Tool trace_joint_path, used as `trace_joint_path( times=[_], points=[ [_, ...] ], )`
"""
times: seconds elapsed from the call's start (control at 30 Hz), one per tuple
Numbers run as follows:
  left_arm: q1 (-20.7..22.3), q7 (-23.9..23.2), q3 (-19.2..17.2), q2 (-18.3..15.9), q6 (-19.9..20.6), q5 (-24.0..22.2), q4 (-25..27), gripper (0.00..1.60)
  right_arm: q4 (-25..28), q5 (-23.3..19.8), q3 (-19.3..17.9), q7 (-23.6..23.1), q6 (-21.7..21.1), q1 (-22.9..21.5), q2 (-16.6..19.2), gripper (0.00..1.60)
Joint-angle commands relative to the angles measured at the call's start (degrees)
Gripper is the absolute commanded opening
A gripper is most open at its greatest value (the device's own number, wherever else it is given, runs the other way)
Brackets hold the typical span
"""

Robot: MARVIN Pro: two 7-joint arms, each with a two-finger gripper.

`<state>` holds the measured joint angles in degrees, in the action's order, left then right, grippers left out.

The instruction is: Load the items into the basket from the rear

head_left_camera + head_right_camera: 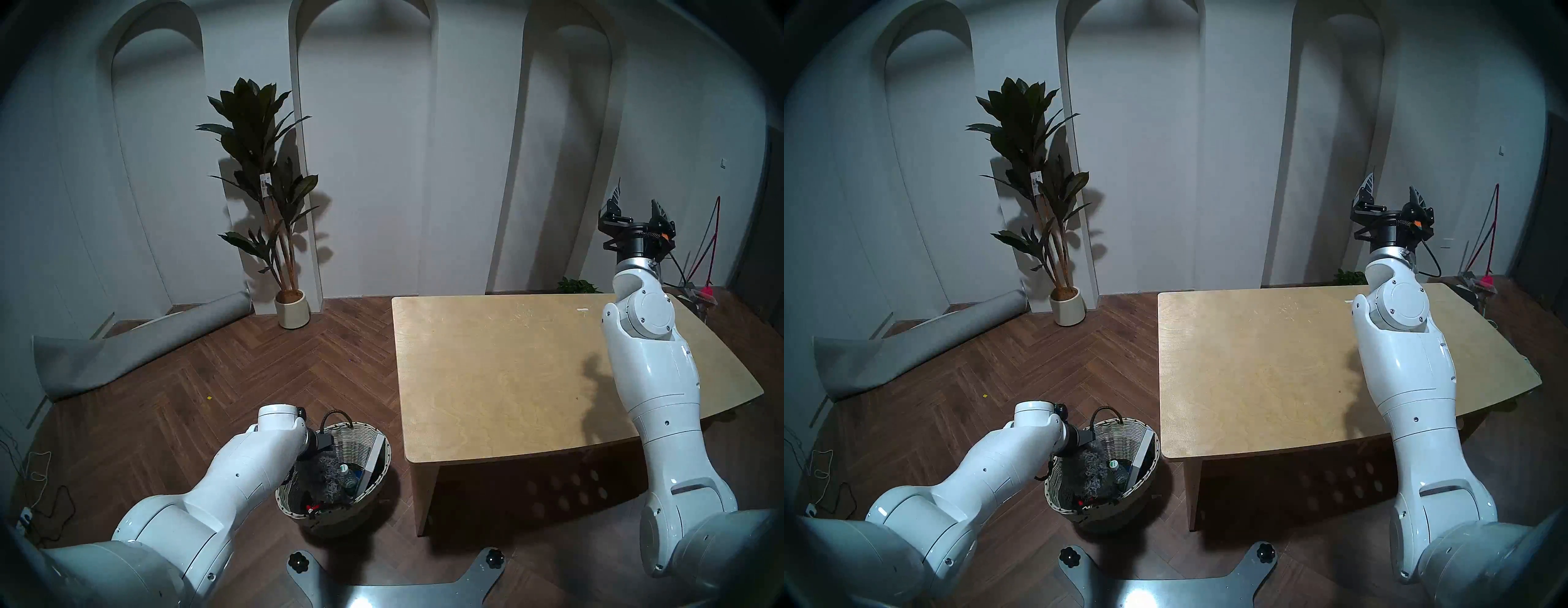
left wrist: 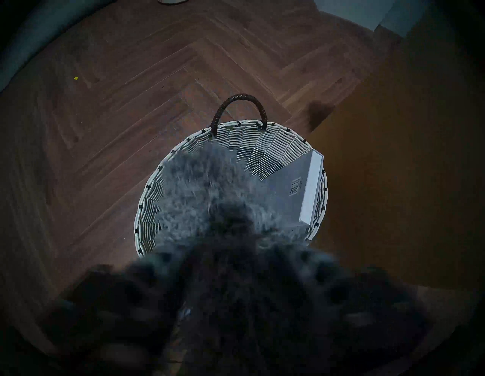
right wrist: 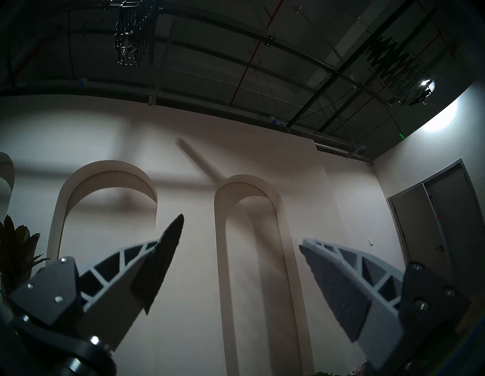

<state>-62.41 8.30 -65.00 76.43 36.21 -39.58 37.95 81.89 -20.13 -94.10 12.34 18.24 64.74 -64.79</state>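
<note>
Shaggy grey duster head [image 2: 199, 189] was seen hanging into the woven wicker basket [image 1: 297, 507], hiding the left tool; its grip could not be told. Only the head views showed the bottle [image 1: 348, 476] beside the thin book [image 2: 294, 183]. The right tool [image 3: 241, 265] was spread wide, raised above the counter [image 1: 509, 361].

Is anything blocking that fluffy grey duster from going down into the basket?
Nothing visible blocks it. The duster already hangs inside the basket below the left arm, beside the bottle and the book leaning on the wall nearest the table. The left gripper's fingers are hidden by fluff.
</note>
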Motion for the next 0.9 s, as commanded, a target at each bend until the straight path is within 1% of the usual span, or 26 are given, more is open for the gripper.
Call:
trace_joint_path(
  times=[0.0,0.07,0.1,0.17,0.23,0.27,0.3,0.33,0.37,0.4,0.43,0.53,0.57,0.67,0.73,0.83,0.87],
  points=[
    [5.94,-1.05,0.63,0.26,-2.07,1.33,-1.95,1.6,0.96,0.12,0.1,-0.48,-0.16,0.46,0.44,1.6],
    [6.47,-1.67,1.43,-0.08,-2.93,2.16,-2.26,1.6,1.11,-0.04,0.09,-0.52,-0.09,0.61,0.27,1.6],
    [6.75,-1.75,1.22,-0.03,-3.14,2.05,-2.66,1.6,1.23,-0.03,0.1,-0.52,-0.09,0.67,0.21,1.6],
    [7.01,-1.85,1.16,-0.25,-4.72,2.36,-2.95,1.6,1.53,-0.01,0.19,-0.56,-0.08,0.74,0.03,1.6],
    [6.79,-1.33,0.57,-0.68,-6.81,2.45,-2.12,1.6,1.72,-0.05,0.31,-0.64,-0.07,0.76,-0.15,1.6],
    [6.43,-1.04,0.77,-1.27,-8.65,3.11,-0.9,1.6,1.69,-0.13,0.37,-0.72,0.01,0.76,-0.27,1.6],
    [6.39,-0.86,0.78,-1.74,-9.28,3.4,-0.03,1.6,1.71,-0.09,0.45,-0.72,0.02,0.77,-0.37,1.6],
    [6.31,-0.36,0.64,-3.01,-11.02,4.31,2.15,1.6,1.8,0.0,0.65,-0.74,0.05,0.78,-0.58,1.6],
    [6.31,-0.36,0.64,-3.01,-11.02,4.31,2.15,1.6,1.8,0.0,0.65,-0.74,0.05,0.78,-0.58,1.6],
    [6.37,0.1,0.58,-3.7,-12.53,4.89,3.12,1.6,1.85,-0.01,0.8,-0.78,0.02,0.83,-0.73,1.6],
    [6.64,0.11,0.37,-4.23,-12.55,5.21,3.71,1.6,1.89,0.03,0.96,-0.81,-0.03,0.89,-0.82,1.6],
    [6.71,1.04,0.76,-6.48,-16.29,7.41,6.92,1.6,2.23,0.55,2.04,-1.82,0.21,1.3,-0.7,1.6],
    [7.17,1.32,0.86,-6.9,-16.42,8.01,6.94,1.6,2.35,0.61,2.32,-1.9,0.27,1.49,-0.86,1.6],
    [6.74,3.04,0.57,-9.03,-19.88,9.93,10.05,1.6,2.34,1.29,3.47,-2.26,0.27,2.13,-1.0,1.6],
    [7.08,4.01,-0.01,-10.22,-21.01,10.88,10.97,1.6,2.13,1.25,4.0,-2.18,-0.18,2.27,-1.44,1.6],
    [6.53,5.3,-1.37,-12.17,-24.56,11.74,14.2,1.6,1.52,1.29,4.94,-2.19,-0.82,2.59,-2.04,1.6],
    [6.99,5.59,-1.85,-12.54,-24.68,11.93,14.21,1.6,1.3,1.41,5.47,-2.42,-0.98,2.86,-2.17,1.6]
  ],
)
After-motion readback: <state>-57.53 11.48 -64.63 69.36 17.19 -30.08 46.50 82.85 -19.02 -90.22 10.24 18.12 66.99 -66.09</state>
